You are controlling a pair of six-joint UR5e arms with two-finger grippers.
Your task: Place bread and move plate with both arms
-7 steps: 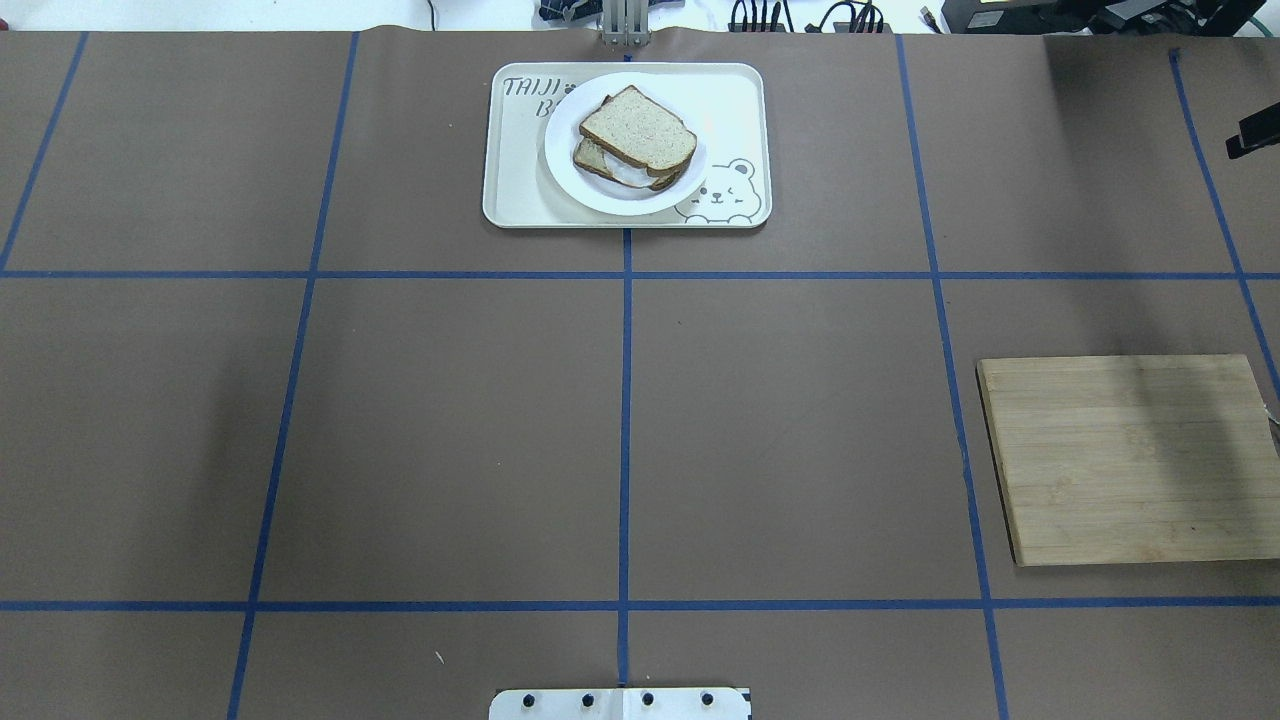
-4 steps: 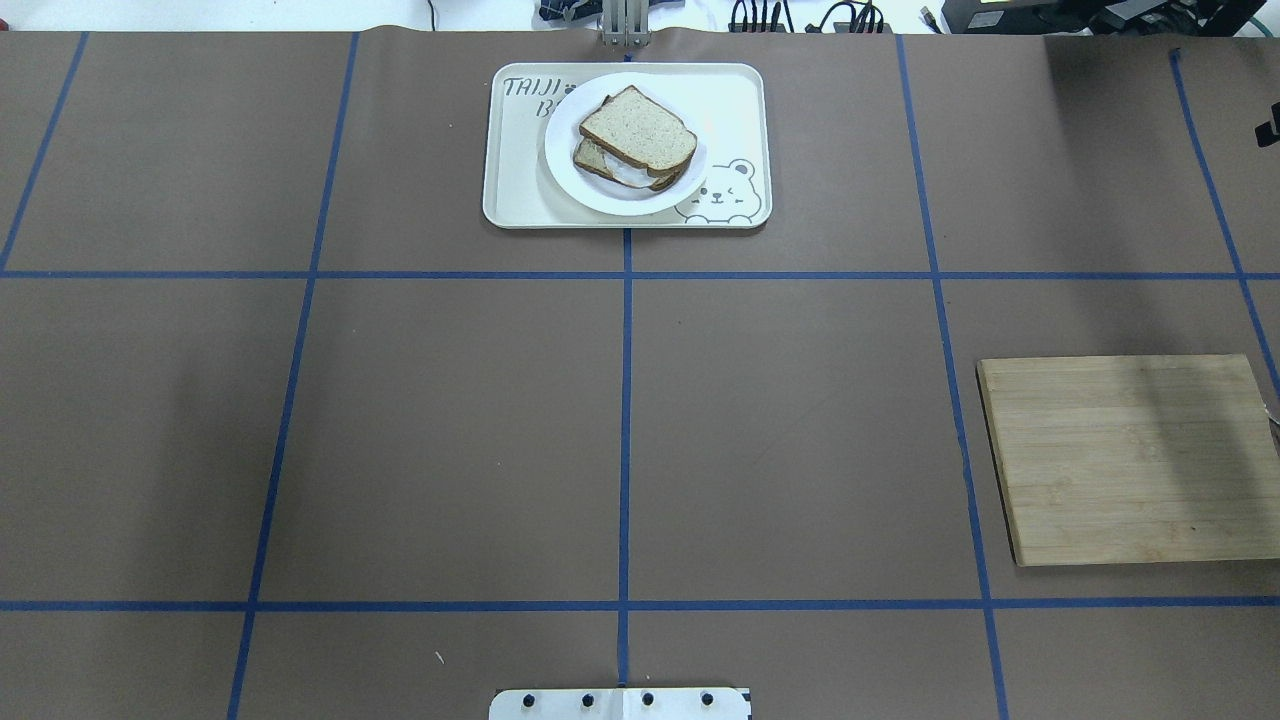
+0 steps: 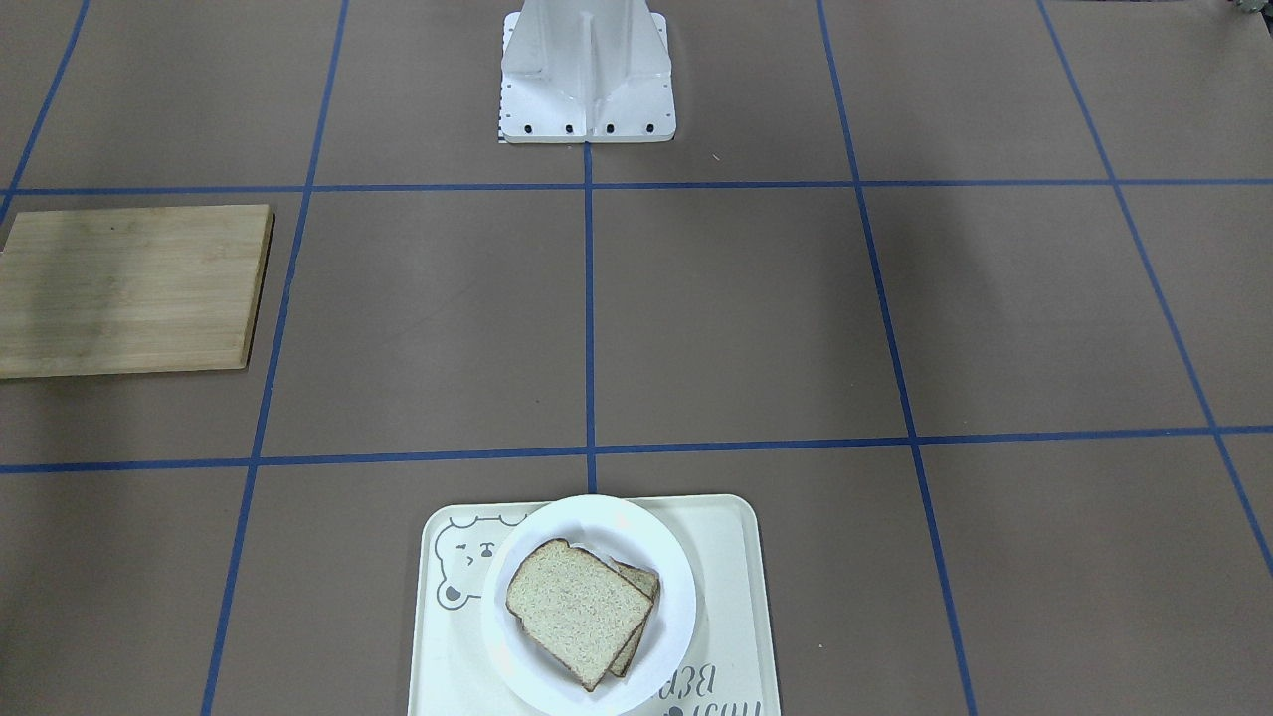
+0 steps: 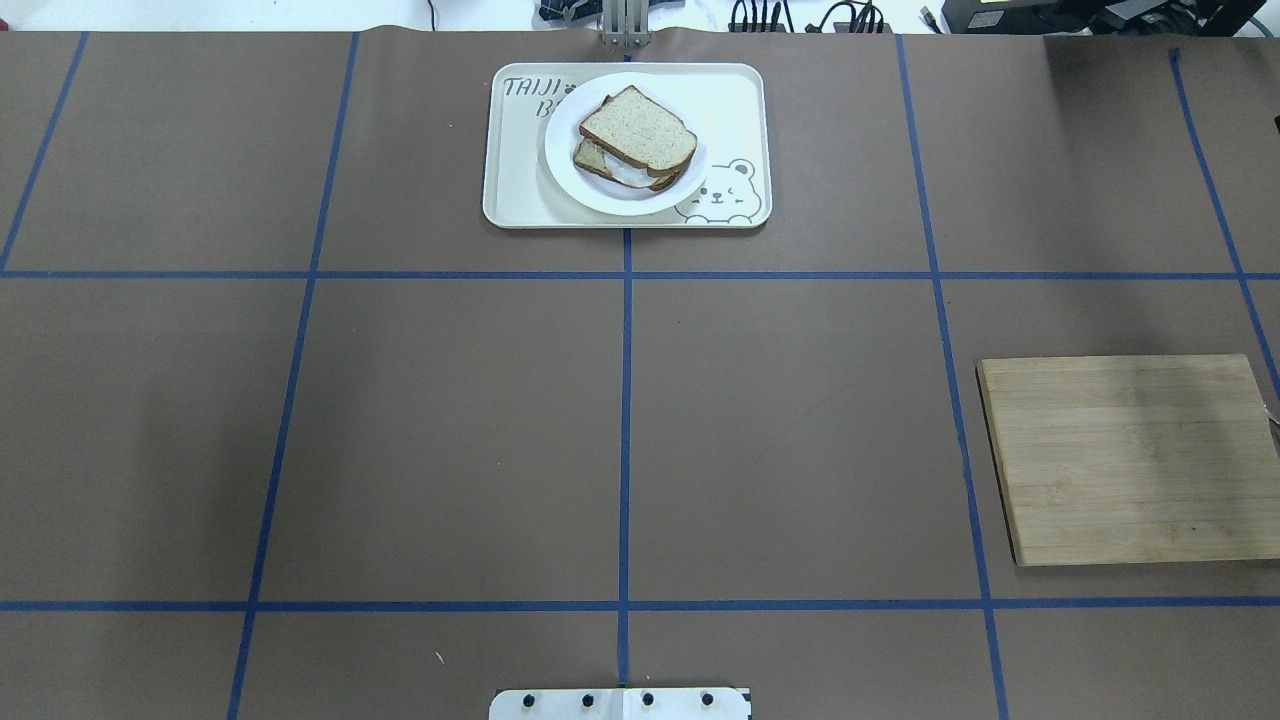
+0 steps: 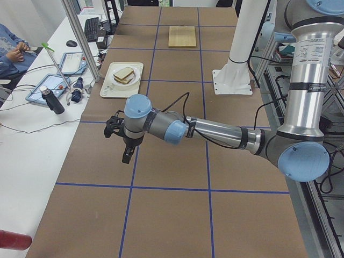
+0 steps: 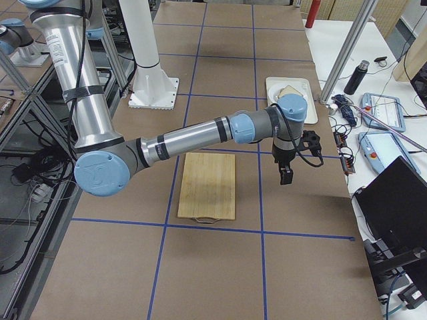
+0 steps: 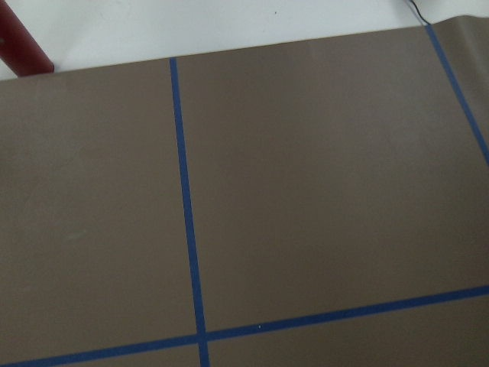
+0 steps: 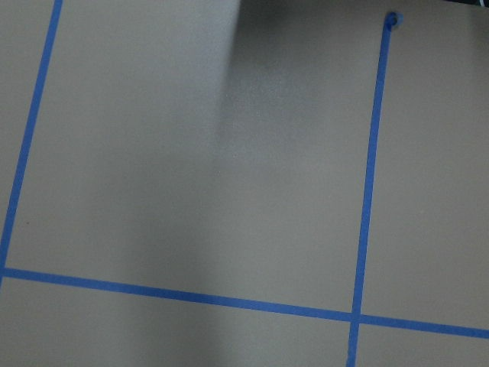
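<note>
The plain bread point(image 4: 638, 128) lies on top of the egg slice point(image 4: 625, 172) on the white plate point(image 4: 568, 172), which sits on the bear tray point(image 4: 735, 110) at the table's far middle. Bread point(image 3: 577, 609), plate point(image 3: 678, 577) and tray point(image 3: 738, 617) also show in the front view. My left gripper point(image 5: 127, 156) hangs over bare table far to the left, well away from the plate; I cannot tell whether it is open or shut. My right gripper point(image 6: 285, 177) hangs past the wooden board, far to the right; I cannot tell its state either. Both wrist views show brown paper and blue tape; the left one also shows a red cylinder and the white bench.
A wooden cutting board point(image 4: 1130, 460) lies at the right side of the table, also in the front view point(image 3: 129, 288). The robot's base point(image 3: 587, 75) stands at the near middle edge. Bottles and tablets point(image 5: 54, 97) lie on the white side bench beyond the tray.
A black part of the right gripper at the overhead view's right edge has slid out of that view to the right. The bread, plate and tray have not moved.
</note>
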